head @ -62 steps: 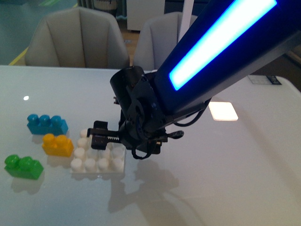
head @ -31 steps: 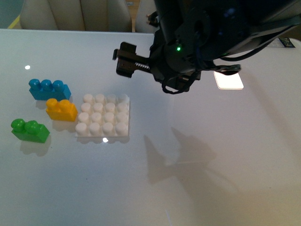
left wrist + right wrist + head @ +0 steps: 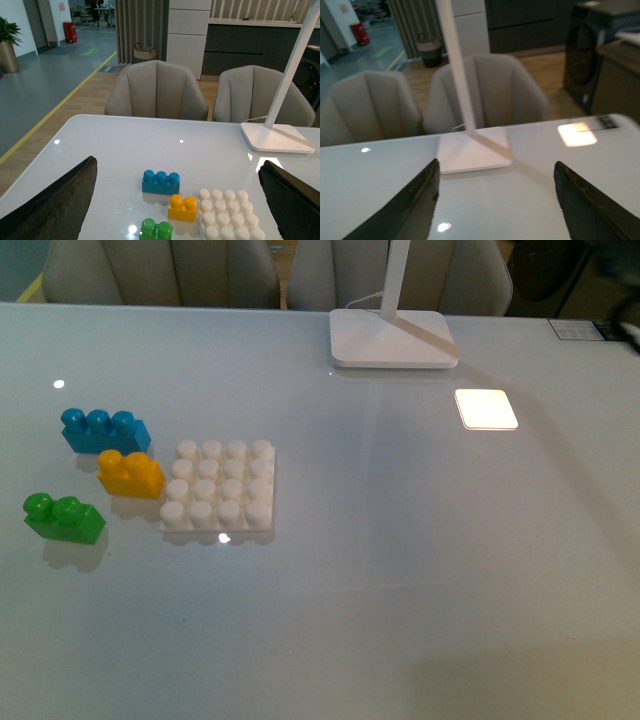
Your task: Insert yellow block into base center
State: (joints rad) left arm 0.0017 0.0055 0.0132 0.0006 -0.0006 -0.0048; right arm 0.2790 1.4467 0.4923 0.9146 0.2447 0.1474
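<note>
**STATUS: BOTH GRIPPERS CLEAR OF THE WORK AREA, YELLOW BLOCK NOT SEATED**

1. Reference. I place everything against the base [image 3: 220, 490], a white square plate with a 4x4 grid of round studs, lying flat on the white table [image 3: 420, 580]. All sixteen studs are bare.

2. Task item. The yellow block [image 3: 130, 474] stands upright on the table just beside the base's left edge, level with its far half. I cannot tell whether block and base touch. Both of its studs face up.

3. Other items.
- The blue three-stud brick [image 3: 104, 430] sits left of the base and farther out, close behind the yellow block.
- The green two-stud brick [image 3: 63, 517] sits left of the base, toward its near corner and apart from it.
- The lamp foot [image 3: 393, 338] rests well beyond the base, to the far right.
- A bright square patch of light [image 3: 486, 408] lies on the table right of the base, short of the lamp foot.

4. Grippers. Only a blurred bit of an arm appears in the front view, at the top right corner.
- The left gripper [image 3: 177, 162] has its fingers [image 3: 60, 205] spread wide and holds nothing; the three bricks and the base show between them, lower down.
- The right gripper [image 3: 496, 164] has its fingers [image 3: 415, 205] spread wide and holds nothing; the lamp foot shows between them.
</note>
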